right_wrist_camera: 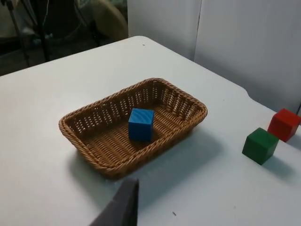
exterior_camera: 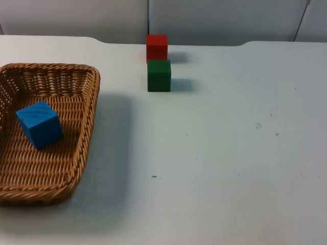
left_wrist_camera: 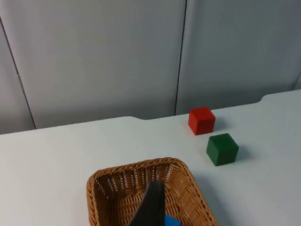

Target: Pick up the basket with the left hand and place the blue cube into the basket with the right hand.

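The blue cube (exterior_camera: 39,124) already lies inside the basket (exterior_camera: 91,109), near the middle of its woven floor, so I judge the placing step finished. The basket rests on the white counter (exterior_camera: 230,153), and its shadow falls beside it. My left fingers (left_wrist_camera: 151,207) are held high up and back, away from the basket, and my right fingers (right_wrist_camera: 123,205) are also held high up, well away from the basket. For both, I cannot tell if they are released or clenched. The red cube (exterior_camera: 157,47) and the green cube (exterior_camera: 159,75) stand apart near the wall. The next move, I think, is only to keep both arms away without touching the basket.
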{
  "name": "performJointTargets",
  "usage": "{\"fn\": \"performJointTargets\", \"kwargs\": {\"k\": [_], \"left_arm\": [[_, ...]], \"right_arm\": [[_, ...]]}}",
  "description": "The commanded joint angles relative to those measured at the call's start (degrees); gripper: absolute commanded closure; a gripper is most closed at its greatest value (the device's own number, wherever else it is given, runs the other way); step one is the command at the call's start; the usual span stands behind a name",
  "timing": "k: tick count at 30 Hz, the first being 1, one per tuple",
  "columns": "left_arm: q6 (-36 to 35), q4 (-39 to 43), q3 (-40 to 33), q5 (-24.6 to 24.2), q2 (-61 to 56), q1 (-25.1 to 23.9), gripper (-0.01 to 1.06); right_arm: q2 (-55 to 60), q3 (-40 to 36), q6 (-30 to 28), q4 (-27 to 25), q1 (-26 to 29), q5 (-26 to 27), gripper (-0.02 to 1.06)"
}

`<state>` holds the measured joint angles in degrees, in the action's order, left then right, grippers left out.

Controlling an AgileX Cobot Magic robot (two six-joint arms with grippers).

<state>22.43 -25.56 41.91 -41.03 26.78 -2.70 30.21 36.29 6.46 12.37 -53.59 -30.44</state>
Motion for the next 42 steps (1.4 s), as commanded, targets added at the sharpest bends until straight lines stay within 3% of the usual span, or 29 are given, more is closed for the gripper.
{"fn": "performJointTargets", "kwargs": {"k": [1, 7, 12, 16, 23, 32, 42], "left_arm": [[-3.0, 1.9, -2.6, -1.3, -3.1, 0.2, 0.25], [-14.1, 12.9, -8.6, -7.1, -14.2, 0.7, 0.26], [-15.9, 16.7, -9.3, -10.0, -17.7, 2.0, 0.26], [-21.5, 26.2, -9.3, -15.8, -21.7, 2.5, 0.26], [-22.0, 27.2, -9.6, -18.5, -26.2, 2.5, 0.26], [-22.4, 29.3, -11.4, -20.5, -26.8, 2.5, 0.27], [-22.4, 28.8, -12.7, -20.7, -26.8, 2.5, 0.27]], "right_arm": [[-0.2, -0.3, 0.1, -0.2, -0.2, 0.8, -0.01], [-0.2, -0.3, -0.1, -0.6, -0.2, 0.7, -0.01], [-0.4, -0.3, -0.3, -0.6, -0.2, -0.8, -0.01], [-3.2, -0.5, -0.4, -0.6, -0.2, -3.6, -0.01], [-9.9, -3.5, -0.4, -0.2, -0.2, -4.6, -0.01], [-18.5, -4.2, -0.4, 0.4, -0.2, -11.3, -0.01], [-28.4, -4.2, 0.9, 1.2, -0.2, -23.4, -0.01]]}}
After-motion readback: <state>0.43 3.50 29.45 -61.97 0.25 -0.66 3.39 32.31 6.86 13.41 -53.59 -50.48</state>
